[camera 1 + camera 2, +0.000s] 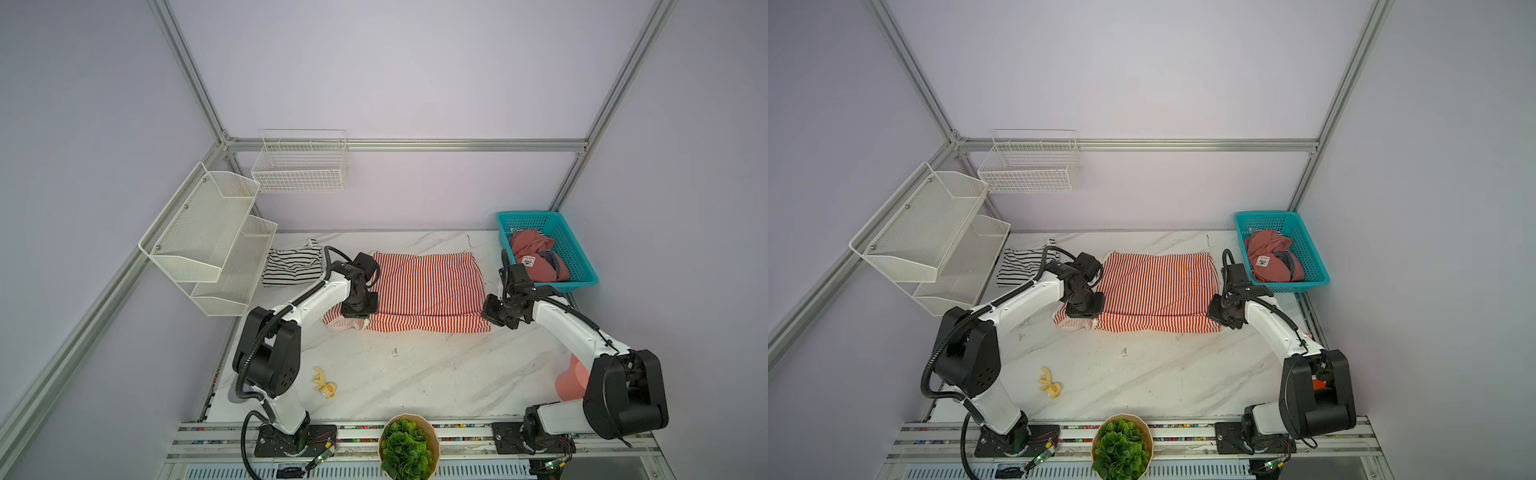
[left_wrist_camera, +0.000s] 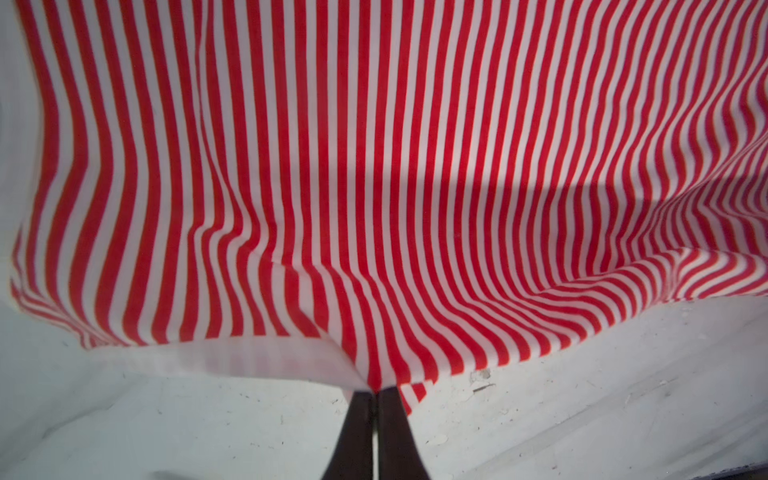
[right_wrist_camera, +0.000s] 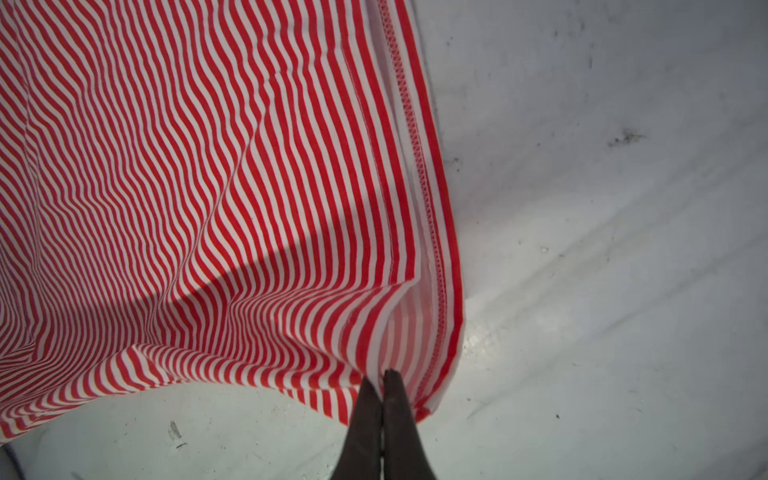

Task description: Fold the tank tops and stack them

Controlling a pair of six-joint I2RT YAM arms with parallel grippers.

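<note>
Red-and-white tank top (image 1: 428, 291), near edge pinched by left claw (image 2: 376, 391), right claw (image 3: 382, 377).

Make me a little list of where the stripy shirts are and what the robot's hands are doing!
red-and-white tank top: lying across the middle of the table
left gripper: shut, pinching that top's near edge
right gripper: shut, pinching its corner by the stitched hem
black-and-white tank top: small pile at far left, beside the white rack
teal basket: far right, holds a dusty-red garment
stacked yet: no, the tops lie apart
</note>
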